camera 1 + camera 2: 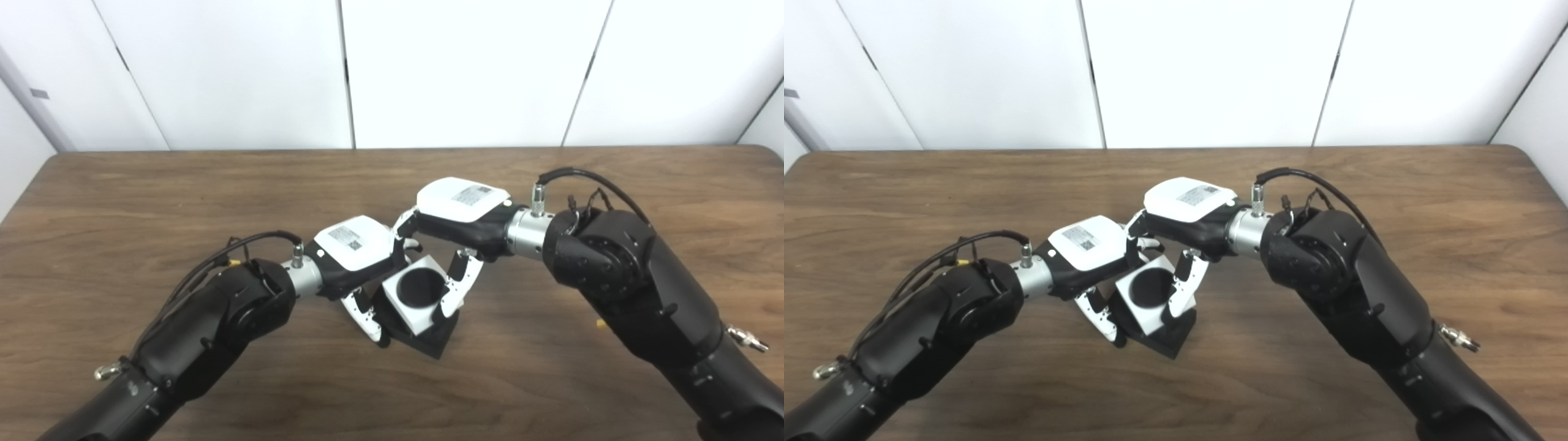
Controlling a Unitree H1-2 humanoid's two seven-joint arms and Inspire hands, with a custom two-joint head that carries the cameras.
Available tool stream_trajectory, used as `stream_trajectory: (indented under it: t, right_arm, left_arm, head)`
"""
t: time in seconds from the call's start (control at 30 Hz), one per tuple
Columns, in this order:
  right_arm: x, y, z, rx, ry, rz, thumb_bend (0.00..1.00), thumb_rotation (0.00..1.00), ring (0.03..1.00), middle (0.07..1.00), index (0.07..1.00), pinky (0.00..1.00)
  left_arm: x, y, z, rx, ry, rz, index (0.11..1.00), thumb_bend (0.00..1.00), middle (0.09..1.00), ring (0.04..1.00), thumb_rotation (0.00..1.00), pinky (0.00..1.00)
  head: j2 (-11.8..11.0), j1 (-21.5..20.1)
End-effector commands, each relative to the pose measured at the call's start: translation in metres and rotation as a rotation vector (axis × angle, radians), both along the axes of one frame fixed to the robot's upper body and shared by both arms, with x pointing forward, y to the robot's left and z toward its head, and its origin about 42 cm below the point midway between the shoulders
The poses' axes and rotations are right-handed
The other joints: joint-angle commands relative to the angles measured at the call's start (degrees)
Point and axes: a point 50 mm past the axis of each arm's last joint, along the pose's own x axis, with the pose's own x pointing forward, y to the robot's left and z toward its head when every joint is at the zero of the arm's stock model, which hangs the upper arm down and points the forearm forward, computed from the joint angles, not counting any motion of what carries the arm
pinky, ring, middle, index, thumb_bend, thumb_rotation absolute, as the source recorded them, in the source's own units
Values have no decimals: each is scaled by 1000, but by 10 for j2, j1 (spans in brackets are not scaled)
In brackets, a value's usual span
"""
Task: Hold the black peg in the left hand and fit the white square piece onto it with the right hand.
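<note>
A: How does the right hand (456, 236) stand?

B: Its white-backed palm faces down, and its fingers (456, 288) close on the white square plastic piece with the round dark hole (411, 295), pinching it at the 3 o'clock side while the thumb side sits behind, toward 12. The piece is tilted, its holed face turned up toward the head cameras.

A: Why tilted?

B: Probably so the hole lines up with the peg's axis. The black peg with the square base (429, 342) sits directly under the white piece; its base shows at 5 o'clock of the piece. The hole looks filled with black, but whether that is the peg already inside or only shadow cannot be told.

A: And the left hand (352, 254)?

B: It comes in from 8 o'clock, fingers (366, 315) curled down against the black part's 9 o'clock side. It seems to be gripping it, bracing the peg so the right hand can press against something steady. The contact itself is partly hidden.

A: So both things sit at the middle?

B: Yes, between the two hands, low over the brown wood-grain tabletop (184, 184). Whether the base touches it is unclear.

A: The room?

B: White wall panels (459, 67) with dark seams rise at 12 o'clock, just past the table's far edge.
</note>
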Motion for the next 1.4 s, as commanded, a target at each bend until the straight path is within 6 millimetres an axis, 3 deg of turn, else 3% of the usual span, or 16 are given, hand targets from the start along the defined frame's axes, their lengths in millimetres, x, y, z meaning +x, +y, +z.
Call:
stream_trajectory:
  t: [0.0,0.5,0.67,0.83,1.07,1.37]
  right_arm:
    - [-1,8,0,-16,31,43,957,291,803,814,711,728]
    - [-1,4,3,-25,26,35,952,274,804,824,718,721]
    - [0,-5,12,18,-1,17,882,232,779,798,703,689]
    - [5,-25,25,118,-57,-68,790,94,729,750,636,639]
    - [13,-67,37,247,-84,-231,726,21,739,756,631,618]
    - [16,-111,24,380,-109,-401,707,0,772,763,639,672]
  left_arm:
    - [-18,-4,-33,138,91,-35,492,523,918,947,73,899]
    - [-17,-2,-32,130,94,-31,492,524,915,941,71,901]
    - [-19,-2,-31,134,90,-31,492,523,918,933,71,894]
    - [-18,0,-32,130,86,-34,492,524,911,927,71,881]
    - [-18,2,-33,128,85,-29,491,524,911,925,72,875]
    - [-17,5,-32,136,84,-27,492,523,912,919,72,875]
  head:
    - [1,-1]
    - [3,-2]
    - [3,-2]
    - [1,-5]
    - [2,-5]
    - [2,-9]
